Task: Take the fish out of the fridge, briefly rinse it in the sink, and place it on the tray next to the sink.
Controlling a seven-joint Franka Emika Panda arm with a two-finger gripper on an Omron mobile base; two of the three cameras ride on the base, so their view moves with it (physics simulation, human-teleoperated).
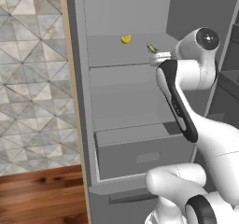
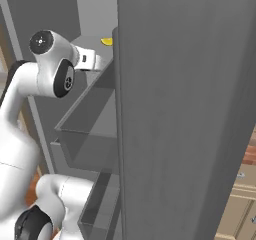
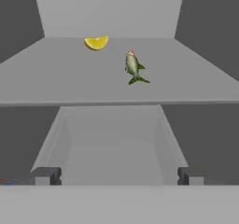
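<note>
The tall plain grey fridge [image 1: 140,125] stands open, and the white arm reaches in toward its upper shelf, so this is the very first step: fetching the fish. The small, slender olive-green fish [image 3: 134,67] with paler tan parts lies flat on that grey shelf, its tail pointing out toward the arm and its head toward the back wall. A small yellow wedge-like piece [image 3: 96,43] sits on the same shelf, further back and off to one side, well apart from the fish.

The hand [image 3: 117,176] hovers out in front of the shelf edge, its two dark fingertips [image 3: 46,175] spread wide with nothing between them. It is short of the fish and seems a little lower than the shelf top.

As I judge it, the next move calls for the hand to rise slightly, push forward over the shelf, come down astride the fish's narrow body and close. The wedge should not get in the way.
</note>
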